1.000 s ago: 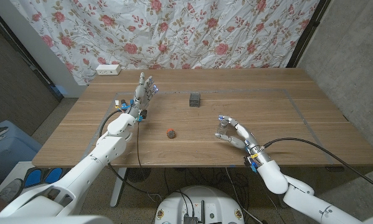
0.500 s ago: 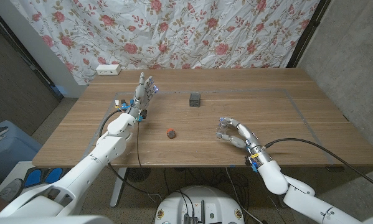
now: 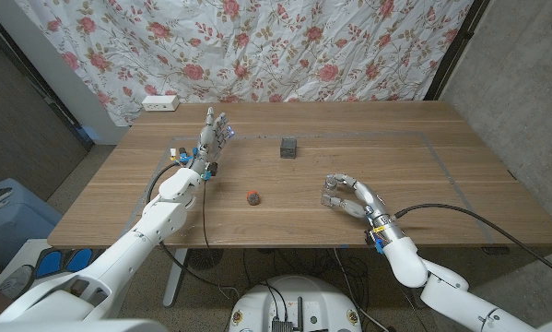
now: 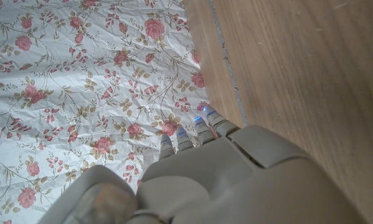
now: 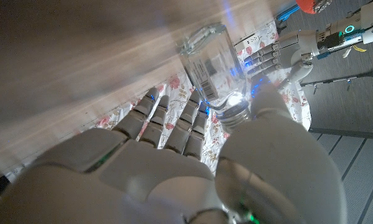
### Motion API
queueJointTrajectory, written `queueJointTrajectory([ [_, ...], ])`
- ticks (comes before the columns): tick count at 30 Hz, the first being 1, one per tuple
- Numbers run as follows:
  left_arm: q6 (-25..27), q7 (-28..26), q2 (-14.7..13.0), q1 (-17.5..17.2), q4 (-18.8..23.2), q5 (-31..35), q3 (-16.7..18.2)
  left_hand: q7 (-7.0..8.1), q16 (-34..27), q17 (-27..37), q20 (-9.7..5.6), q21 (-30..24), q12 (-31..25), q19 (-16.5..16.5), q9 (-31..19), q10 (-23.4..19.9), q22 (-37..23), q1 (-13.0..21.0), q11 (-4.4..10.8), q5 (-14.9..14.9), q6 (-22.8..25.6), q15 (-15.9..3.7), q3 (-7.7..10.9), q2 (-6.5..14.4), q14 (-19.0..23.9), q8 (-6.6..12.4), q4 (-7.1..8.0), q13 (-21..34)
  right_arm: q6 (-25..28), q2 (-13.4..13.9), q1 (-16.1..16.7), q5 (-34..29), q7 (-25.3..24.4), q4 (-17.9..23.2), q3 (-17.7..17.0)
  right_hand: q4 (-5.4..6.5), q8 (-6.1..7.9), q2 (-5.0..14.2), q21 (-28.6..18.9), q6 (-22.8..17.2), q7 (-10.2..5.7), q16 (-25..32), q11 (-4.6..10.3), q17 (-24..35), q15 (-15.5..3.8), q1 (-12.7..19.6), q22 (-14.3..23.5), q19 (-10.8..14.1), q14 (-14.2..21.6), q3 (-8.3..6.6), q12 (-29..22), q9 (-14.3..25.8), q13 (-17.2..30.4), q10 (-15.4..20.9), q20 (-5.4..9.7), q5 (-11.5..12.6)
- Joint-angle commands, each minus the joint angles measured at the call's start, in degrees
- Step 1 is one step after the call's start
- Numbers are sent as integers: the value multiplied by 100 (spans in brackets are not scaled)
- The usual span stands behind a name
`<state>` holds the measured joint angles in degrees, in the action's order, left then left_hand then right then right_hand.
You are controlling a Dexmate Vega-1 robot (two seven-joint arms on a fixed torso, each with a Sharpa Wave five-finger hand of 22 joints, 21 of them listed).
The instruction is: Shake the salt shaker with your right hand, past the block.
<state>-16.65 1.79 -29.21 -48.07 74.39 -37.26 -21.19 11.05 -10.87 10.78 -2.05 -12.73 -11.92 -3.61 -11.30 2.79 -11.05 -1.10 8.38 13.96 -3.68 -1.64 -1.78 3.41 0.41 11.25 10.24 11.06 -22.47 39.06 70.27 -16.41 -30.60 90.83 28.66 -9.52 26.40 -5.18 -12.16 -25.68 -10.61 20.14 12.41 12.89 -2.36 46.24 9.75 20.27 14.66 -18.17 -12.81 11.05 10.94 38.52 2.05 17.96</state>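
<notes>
Behind the wooden table [image 3: 414,175] hangs a curtain [image 3: 285,46] printed with roses, and a white power strip [image 3: 159,102] sits at the table's far left corner.

My right hand [image 3: 355,196] is closing around the salt shaker [image 3: 331,192], a small clear glass jar, on the near right part of the table. In the right wrist view my fingers [image 5: 167,121] curl around one side of the glass shaker [image 5: 212,68] and the thumb is on the other side by its metal cap. Whether its base touches the wood I cannot tell. Compared with a second ago, this hand and the shaker sit slightly further right and nearer the table's front edge; half a second ago they were almost where they are now.

Well beyond the shaker, toward the middle of the table, stands the dark block [image 3: 288,146]. A small red-and-dark object [image 3: 253,197] lies near the front, left of the shaker and apart from it.

My left hand [image 3: 212,138] is released, fingers straight and raised at the far left, unchanged across the frames.
</notes>
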Motion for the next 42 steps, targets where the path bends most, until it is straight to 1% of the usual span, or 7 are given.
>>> queueJointTrajectory([
  [1,1,0,0,-1,-1,0,0,38,-29,34,-136,-26,-21,-28,-35,8,-27,-2,52,25,13,-611,-2,578,8,23,43,21,186,66,24,35,17,146,-13,37,74,-3,28,-164,-33,72,7,24,-551,86,7,88,128,12,-38,32,6,150,1,-35],
  [9,1,0,1,0,-2,0,0,51,-29,34,-135,-26,-22,-27,-35,5,-27,-2,60,24,13,-606,-2,578,9,23,43,21,216,141,7,76,102,163,-6,44,184,28,46,-413,-83,119,14,39,-613,156,8,118,215,34,-25,45,11,326,9,-59],
  [10,0,0,1,0,-2,0,0,49,-29,34,-136,-25,-22,-27,-35,5,-27,-2,59,24,15,-608,-2,578,9,24,43,21,233,145,10,81,103,174,-11,48,213,33,51,-475,-119,135,16,45,-622,169,8,124,245,44,-22,49,12,380,14,-64],
  [13,1,0,1,0,-2,0,0,48,-29,34,-137,-26,-21,-28,-35,7,-27,-2,45,24,19,-609,-2,578,9,26,43,21,264,177,7,76,127,201,-13,48,228,47,52,-505,-139,162,17,52,-652,198,8,144,297,51,-25,53,15,459,25,-68],
  [23,1,0,0,0,-1,-1,0,48,-29,34,-135,-25,-21,-26,-35,6,-27,-2,58,24,15,-614,-3,578,9,24,43,21,340,247,9,109,197,267,-20,76,329,85,69,-725,-141,258,20,81,-752,245,9,183,477,112,-23,68,25,770,23,-96],
  [30,1,0,0,0,-1,0,0,46,-29,34,-138,-25,-22,-26,-35,5,-27,-2,50,24,19,-604,-2,578,8,25,43,21,341,268,-2,101,207,289,-17,103,477,158,74,-1056,-97,368,23,119,-811,259,10,228,661,169,-47,85,37,1141,42,-131],
  [42,0,1,2,1,-4,0,0,49,-29,34,-134,-26,-21,-29,-35,8,-27,-2,56,23,16,-606,-3,578,8,24,44,21,425,273,-36,115,206,365,-54,38,606,286,64,-1346,-105,506,27,167,-878,520,11,320,858,155,-50,97,43,1517,96,-168],
])
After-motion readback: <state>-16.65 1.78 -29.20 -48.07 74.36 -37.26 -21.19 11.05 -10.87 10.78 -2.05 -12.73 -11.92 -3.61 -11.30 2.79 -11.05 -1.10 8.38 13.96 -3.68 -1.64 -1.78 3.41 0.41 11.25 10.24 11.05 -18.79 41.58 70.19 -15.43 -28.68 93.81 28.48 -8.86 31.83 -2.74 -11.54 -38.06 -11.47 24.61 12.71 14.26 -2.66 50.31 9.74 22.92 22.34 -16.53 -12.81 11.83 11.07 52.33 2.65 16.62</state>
